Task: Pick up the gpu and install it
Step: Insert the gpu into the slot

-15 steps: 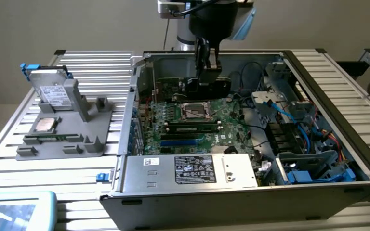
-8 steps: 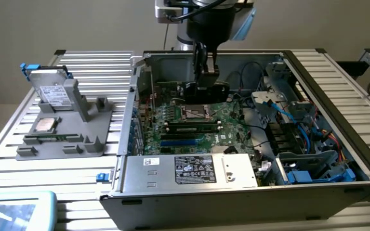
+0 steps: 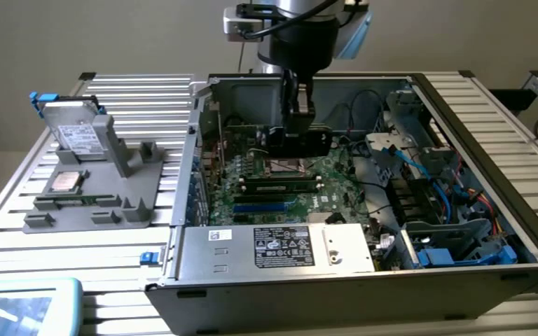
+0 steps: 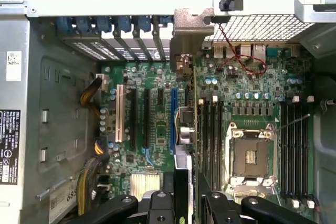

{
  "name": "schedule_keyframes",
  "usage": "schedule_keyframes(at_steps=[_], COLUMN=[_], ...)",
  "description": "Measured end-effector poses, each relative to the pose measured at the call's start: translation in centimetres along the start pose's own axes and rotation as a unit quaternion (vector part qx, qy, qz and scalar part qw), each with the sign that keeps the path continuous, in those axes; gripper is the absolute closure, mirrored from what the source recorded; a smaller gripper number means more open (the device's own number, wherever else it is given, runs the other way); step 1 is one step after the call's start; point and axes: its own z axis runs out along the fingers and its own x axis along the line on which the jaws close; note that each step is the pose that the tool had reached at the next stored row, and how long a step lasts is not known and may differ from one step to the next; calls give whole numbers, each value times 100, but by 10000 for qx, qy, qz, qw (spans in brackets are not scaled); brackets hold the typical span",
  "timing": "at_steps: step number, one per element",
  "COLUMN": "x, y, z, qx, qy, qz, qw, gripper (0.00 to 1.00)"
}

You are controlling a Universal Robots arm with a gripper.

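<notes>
**Finding:** The black two-fingered gripper (image 3: pixel 297 126) (image 4: pixel 185 203) is part-closed on the gpu (image 3: pixel 297 145) (image 4: pixel 192 129), a thin flat dark green-black card with a silvery metal end bracket (image 4: pixel 189 38). The card hangs on edge inside the open grey metal computer case (image 3: pixel 344 301). It sits above the green motherboard (image 4: pixel 152 145), just beside the long blue slot (image 4: pixel 173 111) and apart from the square silver processor socket (image 4: pixel 251 157). I cannot tell whether its lower edge touches any slot.

**Assessment:** The card is judged light and stiff, yet fragile. Its components and edge contacts would not tolerate pinching or scraping. The flat faces near the top edge, as gripped, look like the sound place to hold it. Those smooth faces may slip under a downward push. The bracket is thin and could bend.
</notes>
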Motion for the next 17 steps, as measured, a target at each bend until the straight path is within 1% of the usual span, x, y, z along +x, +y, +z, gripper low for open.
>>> schedule_keyframes(at_steps=[2,4,7,9,11,17], x=[-1,4,69,129,164,175], y=[3,27,59,63,72,123], z=[26,62,122,161,201,312], qx=[-1,-2,-1,-1,-1,-3], qy=[4,8,8,8,7,8], qz=[99,118,117,118,122,155], qw=[10000,9999,9999,9999,9999,9999], gripper=[73,73,73,73,73,73])
